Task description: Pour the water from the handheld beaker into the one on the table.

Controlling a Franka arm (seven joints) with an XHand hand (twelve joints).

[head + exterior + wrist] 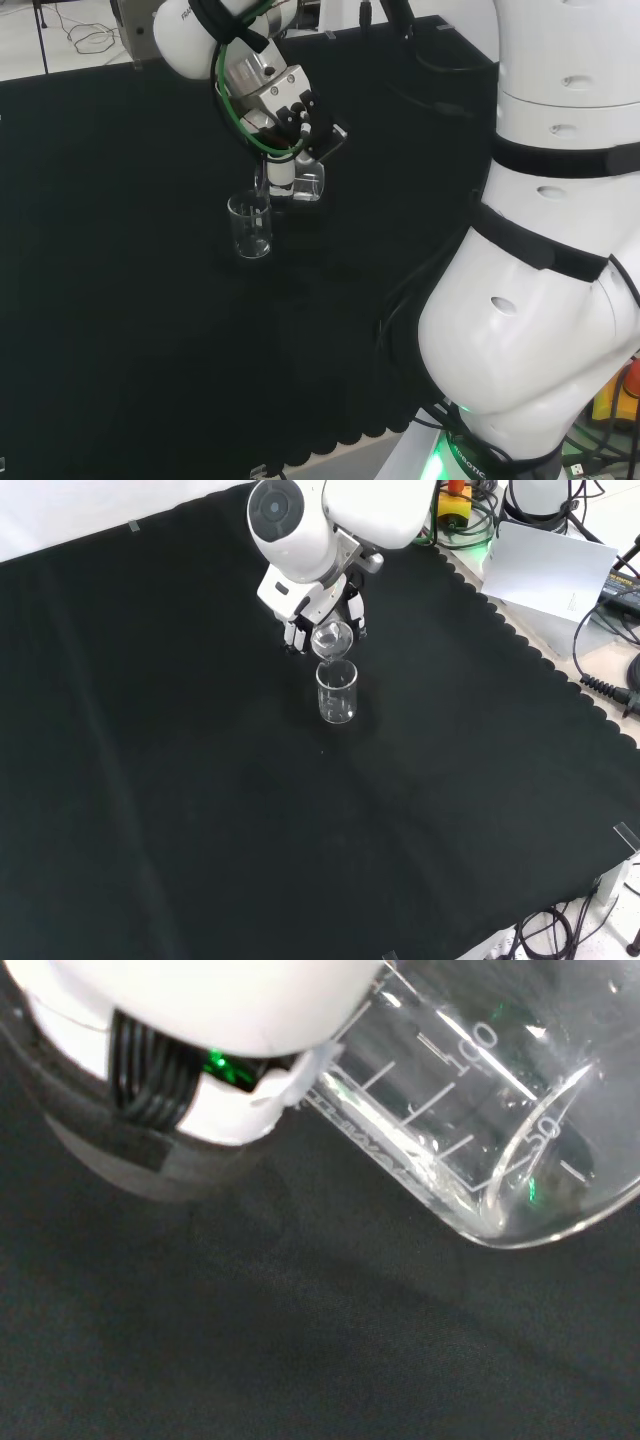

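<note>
Front view has the hand (318,608) curled round a tipped beaker (333,640) whose mouth hangs just over the upright beaker (337,692) on the counter (180,780), so a slightly off-centre lip, hard to judge through clear glass, could send water onto the cloth.

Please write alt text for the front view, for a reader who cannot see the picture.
A robot hand holds a clear beaker tipped over a second clear beaker, which stands upright on the black cloth. The hand comes in from the top, partly behind the white arm.
</note>
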